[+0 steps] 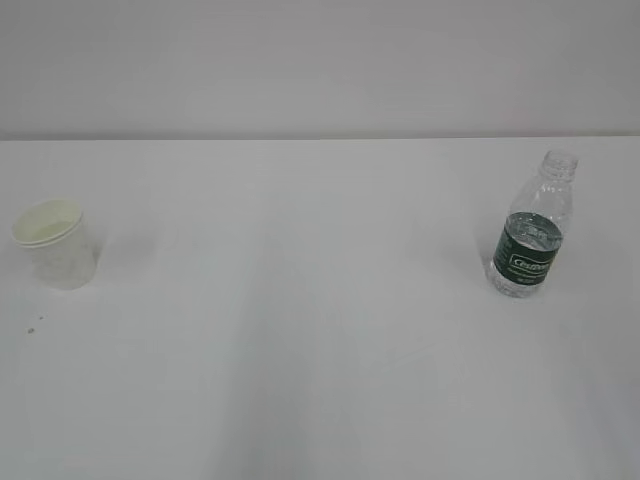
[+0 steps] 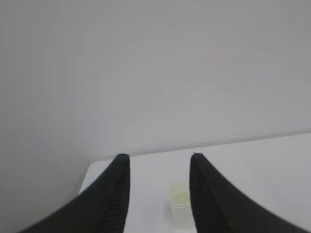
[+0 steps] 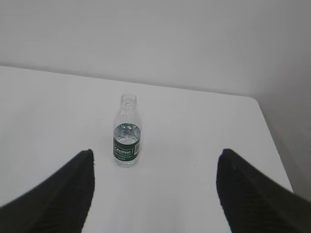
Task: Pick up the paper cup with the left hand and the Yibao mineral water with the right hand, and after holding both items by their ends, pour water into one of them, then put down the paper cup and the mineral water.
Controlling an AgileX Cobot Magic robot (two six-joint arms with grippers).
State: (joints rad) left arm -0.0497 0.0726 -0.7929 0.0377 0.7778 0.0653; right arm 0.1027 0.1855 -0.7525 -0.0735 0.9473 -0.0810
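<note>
- We are looking at a white table (image 1: 320, 330) with a pale wall behind it; in the exterior view neither arm is showing.
- The paper cup (image 1: 57, 243) is standing upright near the table's left edge. Its rolled rim is showing a double line, like one cup nested in another. A few small dark specks are lying on the table just in front of it.
- The Yibao mineral water (image 1: 530, 228) is standing upright on the right side, well apart from the cup. We are seeing no cap on its neck, a dark green label with white lettering around its middle, and the water line sitting at about the label's top.
- From the left wrist view, the left hand (image 2: 160, 158) is hanging in front of the cup with its two black fingers (image 2: 109, 199) apart and nothing between them. The cup (image 2: 181, 206) is appearing low in the gap, close beside the right-hand finger in the picture; we cannot tell whether anything is touching it. The table's corner is showing just left of the fingers.
- From the right wrist view, the right hand (image 3: 155, 153) is holding its fingers (image 3: 63, 194) wide apart and gripping nothing. The bottle (image 3: 127, 133) is standing on the table ahead, between the fingers and nearer the left one, clear of both.
</note>
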